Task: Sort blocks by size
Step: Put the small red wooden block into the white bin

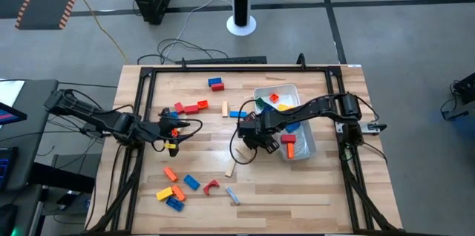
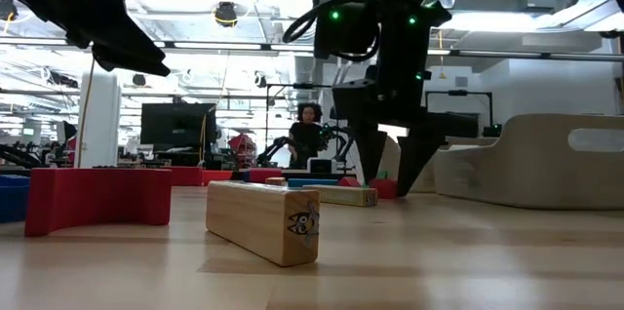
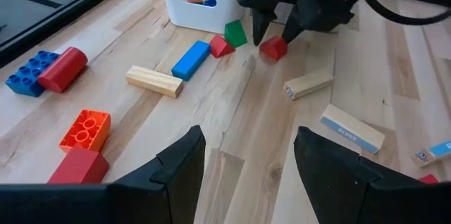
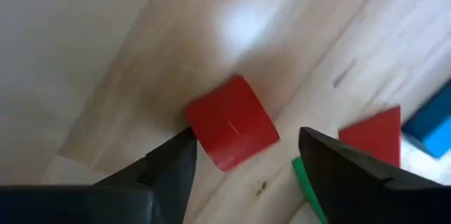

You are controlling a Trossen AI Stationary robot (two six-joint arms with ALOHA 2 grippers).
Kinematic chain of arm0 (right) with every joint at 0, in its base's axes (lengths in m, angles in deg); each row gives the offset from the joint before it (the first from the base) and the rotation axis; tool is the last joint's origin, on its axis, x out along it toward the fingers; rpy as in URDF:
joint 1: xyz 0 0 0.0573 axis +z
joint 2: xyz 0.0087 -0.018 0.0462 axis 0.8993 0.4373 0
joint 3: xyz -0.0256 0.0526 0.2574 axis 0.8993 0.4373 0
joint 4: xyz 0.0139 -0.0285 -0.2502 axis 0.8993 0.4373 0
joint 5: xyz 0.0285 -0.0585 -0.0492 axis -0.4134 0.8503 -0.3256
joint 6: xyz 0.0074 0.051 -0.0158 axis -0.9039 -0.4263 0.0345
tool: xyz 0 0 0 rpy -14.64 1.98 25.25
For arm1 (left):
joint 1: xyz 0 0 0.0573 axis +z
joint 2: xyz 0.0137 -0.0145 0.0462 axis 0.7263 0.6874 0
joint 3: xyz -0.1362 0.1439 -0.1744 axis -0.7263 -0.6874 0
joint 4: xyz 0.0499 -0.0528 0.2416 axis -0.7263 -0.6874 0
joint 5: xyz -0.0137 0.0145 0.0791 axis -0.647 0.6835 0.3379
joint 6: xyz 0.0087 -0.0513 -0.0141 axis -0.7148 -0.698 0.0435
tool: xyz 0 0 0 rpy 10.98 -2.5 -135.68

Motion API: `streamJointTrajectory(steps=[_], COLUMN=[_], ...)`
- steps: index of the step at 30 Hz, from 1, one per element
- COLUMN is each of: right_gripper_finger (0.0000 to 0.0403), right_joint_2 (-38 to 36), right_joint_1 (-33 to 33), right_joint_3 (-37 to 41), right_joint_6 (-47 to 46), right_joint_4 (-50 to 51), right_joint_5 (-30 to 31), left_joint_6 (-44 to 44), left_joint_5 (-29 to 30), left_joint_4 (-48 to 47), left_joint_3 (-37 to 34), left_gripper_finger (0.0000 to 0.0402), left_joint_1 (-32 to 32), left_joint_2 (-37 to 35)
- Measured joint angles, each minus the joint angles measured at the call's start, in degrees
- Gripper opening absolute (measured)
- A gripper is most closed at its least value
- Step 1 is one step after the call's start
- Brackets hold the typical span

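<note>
1. Wooden tabletop (image 1: pixel 297 184) in a black frame on a grey concrete floor; low view shows an open lab behind, a person seated far back.
2. White tub (image 1: pixel 307 147) sits right of centre and holds several blocks already: a red one, orange, yellow, blue and green pieces. Sorting looks partly done, judging by that.
3. Most blocks (image 1: pixel 190 107) are loose on the wood: a red/orange cluster left of centre, a blue-and-red pair (image 1: pixel 215 83) at the far side, a tan bar (image 1: pixel 225 107), a near-side group of orange, yellow and blue bricks (image 1: pixel 172 194), a red arch piece (image 1: pixel 211 186), and more tan bars near it.
4. Right gripper (image 1: pixel 252 133) is just beside the tub's left wall, low over the tabletop. Its jaws are spread, straddling a small red block (image 4: pixel 232 123) that lies on the wood; no pinch yet as far as visible. A red wedge (image 4: pixel 371 141) and a green piece lie near it.
5. Left gripper (image 1: pixel 177 133) hovers near the left cluster, jaws spread and empty in the wrist view.
6. Judgement: well under half done; a dozen or more loose pieces left, spread across the whole tabletop.
</note>
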Motion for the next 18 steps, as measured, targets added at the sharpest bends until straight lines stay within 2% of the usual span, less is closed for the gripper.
streamJointTrajectory(steps=[4,14,16,18], right_gripper_finger=[0.0211,0.0022,0.0013,0.0024], right_joint_2=[0.00,-0.07,-0.13,-0.13], right_joint_1=[-1.09,-0.27,-0.14,-0.24], right_joint_3=[0.53,0.96,0.78,-0.02], right_joint_6=[0.22,-3.85,-5.41,-7.63], right_joint_4=[-0.20,-0.04,0.87,2.87], right_joint_5=[-1.48,-3.23,-3.19,-3.17], left_joint_6=[0.00,0.03,0.02,0.04], left_joint_5=[-0.02,-0.05,-0.06,-0.06], left_joint_4=[-0.14,-0.16,-0.16,-0.16], left_joint_3=[0.00,0.00,0.00,0.00], left_gripper_finger=[0.0208,0.0208,0.0208,0.0208], left_joint_1=[0.00,0.00,0.00,0.00], left_joint_2=[0.00,0.00,0.00,0.00])
